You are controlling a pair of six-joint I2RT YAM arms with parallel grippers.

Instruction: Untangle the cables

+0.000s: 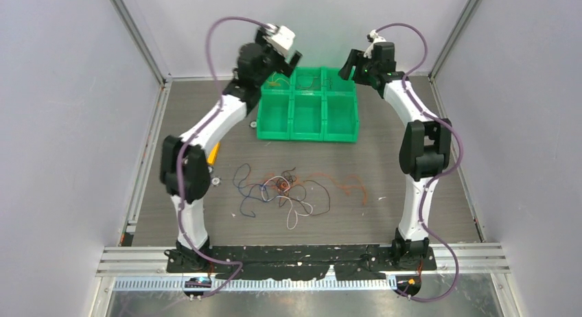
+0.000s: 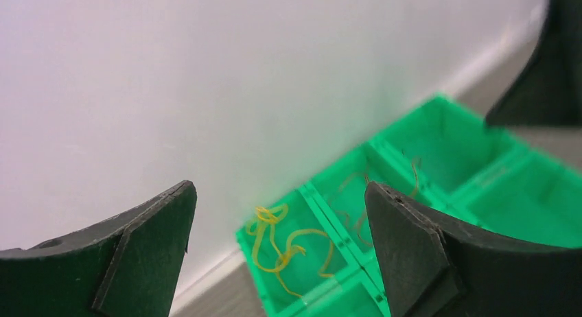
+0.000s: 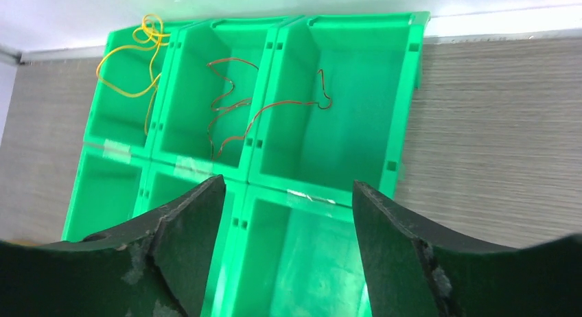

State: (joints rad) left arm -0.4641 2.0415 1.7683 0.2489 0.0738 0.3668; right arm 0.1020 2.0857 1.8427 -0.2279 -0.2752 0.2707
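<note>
Grey tabletop [image 1: 425, 193]: left tool [image 2: 278, 186] and right tool [image 3: 288, 181], both apart and empty, over green bin tray [image 1: 307, 133] holding yellow wire [image 3: 137, 49] and red wires [image 3: 226, 104]; tangled cables [image 1: 281, 190] lie well behind both tools; drop-off step apparently in hand, next likely needs reaching back to pinch one strand.

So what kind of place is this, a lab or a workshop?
Probably a robot test cell: two arms bolted at a table's edge, plain white walls around it, green bins and tangled cables laid out.
</note>
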